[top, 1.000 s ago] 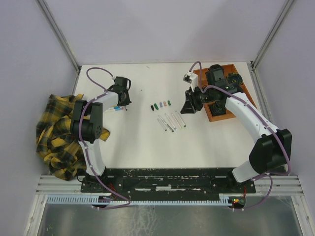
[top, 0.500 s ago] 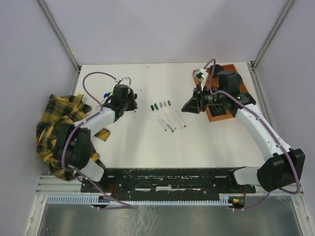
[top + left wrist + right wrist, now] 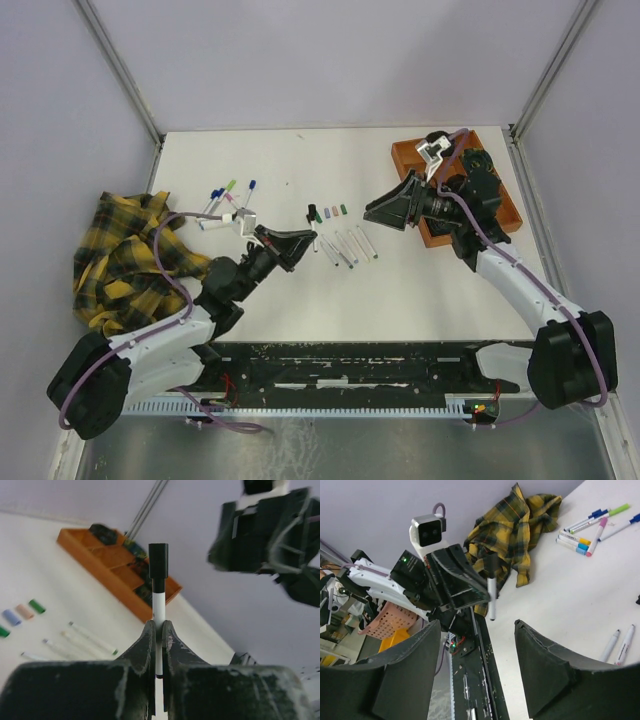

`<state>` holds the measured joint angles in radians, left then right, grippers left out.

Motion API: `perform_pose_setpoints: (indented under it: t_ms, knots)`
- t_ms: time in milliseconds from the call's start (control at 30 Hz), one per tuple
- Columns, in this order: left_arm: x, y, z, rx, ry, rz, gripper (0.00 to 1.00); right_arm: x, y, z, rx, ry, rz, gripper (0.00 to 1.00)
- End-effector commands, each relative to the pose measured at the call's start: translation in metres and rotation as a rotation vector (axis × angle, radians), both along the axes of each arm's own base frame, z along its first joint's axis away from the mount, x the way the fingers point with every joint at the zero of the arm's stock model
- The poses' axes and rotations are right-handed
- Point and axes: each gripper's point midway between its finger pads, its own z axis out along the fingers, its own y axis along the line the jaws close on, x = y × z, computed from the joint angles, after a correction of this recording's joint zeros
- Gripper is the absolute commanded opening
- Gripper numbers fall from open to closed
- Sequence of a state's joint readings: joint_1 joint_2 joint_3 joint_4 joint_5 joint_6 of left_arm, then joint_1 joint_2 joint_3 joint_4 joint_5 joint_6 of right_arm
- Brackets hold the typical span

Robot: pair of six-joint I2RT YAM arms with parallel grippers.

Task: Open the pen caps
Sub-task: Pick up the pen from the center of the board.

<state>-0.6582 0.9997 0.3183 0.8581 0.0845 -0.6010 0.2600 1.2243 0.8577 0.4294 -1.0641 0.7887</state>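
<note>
My left gripper [image 3: 306, 239] [image 3: 158, 626] is shut on a white pen [image 3: 159, 605] whose black cap [image 3: 158, 560] sticks out past the fingertips. It holds the pen above the table's middle. My right gripper [image 3: 385, 212] [image 3: 477, 622] is open and empty, raised and facing the left gripper; the held pen [image 3: 491, 597] shows just ahead of its fingers. Several loose pen caps [image 3: 330, 211] [image 3: 22, 612] lie in a row on the table. Several uncapped barrels [image 3: 345, 247] [image 3: 75, 640] lie just in front of them.
Several capped pens [image 3: 225, 195] [image 3: 592, 527] lie at the back left. A yellow plaid cloth [image 3: 120, 260] [image 3: 520, 525] is bunched at the left edge. An orange tray [image 3: 405, 150] [image 3: 80, 539] with black round objects stands at the back right, behind the right gripper.
My left arm has swung from the capped pens at the back left to the table's middle, carrying a pen. My right gripper has lifted and turned to face it.
</note>
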Motion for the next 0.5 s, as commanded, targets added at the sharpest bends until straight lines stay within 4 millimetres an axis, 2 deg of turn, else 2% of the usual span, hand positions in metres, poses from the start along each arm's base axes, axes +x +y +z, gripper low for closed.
perform_pose_setpoints:
  t_ms: [0,200,467]
  knots:
    - [-0.031,0.006,0.08,-0.294,-0.2,-0.032,0.03,-0.017,0.0,0.052,0.203,-0.125,0.031,0.72]
    - [-0.055,-0.008,0.092,-0.345,-0.25,-0.077,0.03,-0.039,0.005,0.059,0.274,-0.228,0.062,0.77]
    - [-0.068,-0.035,0.097,-0.365,-0.266,-0.133,0.03,-0.052,0.021,0.053,0.275,-0.232,0.111,0.72]
